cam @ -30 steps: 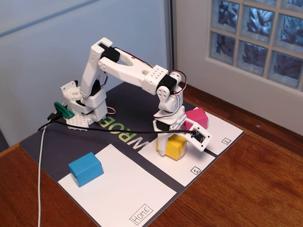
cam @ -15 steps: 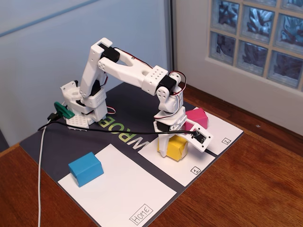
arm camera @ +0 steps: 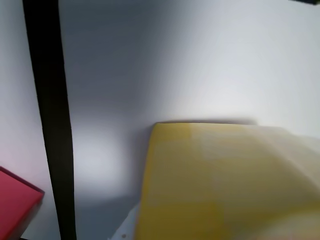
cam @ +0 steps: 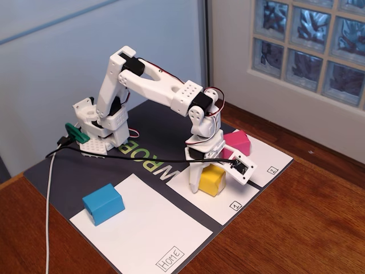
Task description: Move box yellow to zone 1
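1. So, fingers first: the gripper (cam: 206, 165) is down right over the yellow box (cam: 211, 179), with white finger parts on both sides of it in the fixed view. Honestly can't tell whether they're clamped on it or just hanging loose around it.
2. The wrist view is no help, just a big blurry slab of yellow box (arm camera: 220, 180) with no fingers showing.
3. The box sits on zone 1 (cam: 228, 191), the white panel with the little boxed "1" in its corner. It looks like it's resting on the paper.
4. Heading outward: the pink box (cam: 237, 141) is near at about 1 o'clock from the yellow one, on the panel marked "2" (cam: 266, 161). The blue box (cam: 103, 203) is way off at 8 o'clock on the Home panel (cam: 154, 234).
5. My read: the move is basically done. What's left is letting go, if it's gripping at all, and backing the arm off.
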`<state>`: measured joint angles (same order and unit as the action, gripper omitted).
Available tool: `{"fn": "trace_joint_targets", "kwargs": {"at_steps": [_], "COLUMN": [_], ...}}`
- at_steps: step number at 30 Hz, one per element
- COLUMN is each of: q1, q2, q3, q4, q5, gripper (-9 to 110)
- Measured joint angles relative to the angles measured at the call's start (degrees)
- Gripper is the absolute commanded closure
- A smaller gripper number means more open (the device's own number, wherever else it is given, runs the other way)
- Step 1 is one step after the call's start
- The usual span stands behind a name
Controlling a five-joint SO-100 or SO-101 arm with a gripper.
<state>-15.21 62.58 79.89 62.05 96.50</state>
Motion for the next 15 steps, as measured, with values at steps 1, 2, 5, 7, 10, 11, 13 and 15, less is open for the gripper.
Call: {"fn": "trace_joint_targets", "kwargs": {"at_steps": [1, 2, 5, 7, 10, 11, 13, 15], "q1": [0.0, 0.0, 0.0, 0.1, 0.1, 0.1, 0.1, 0.3], "q2": [0.0, 0.0, 0.8, 2.2, 5.4, 6.7, 9.5, 12.7], "q3": [0.0, 0.0, 0.0, 0.0, 0.0, 0.0, 0.0, 0.0], "q4": [0.0, 0.0, 0.0, 0.0, 0.0, 0.0, 0.1, 0.1], "q5": [0.0, 0.0, 0.0, 0.1, 0.1, 0.1, 0.1, 0.1], "gripper": [67, 67, 67, 67, 66, 66, 66, 66]}}
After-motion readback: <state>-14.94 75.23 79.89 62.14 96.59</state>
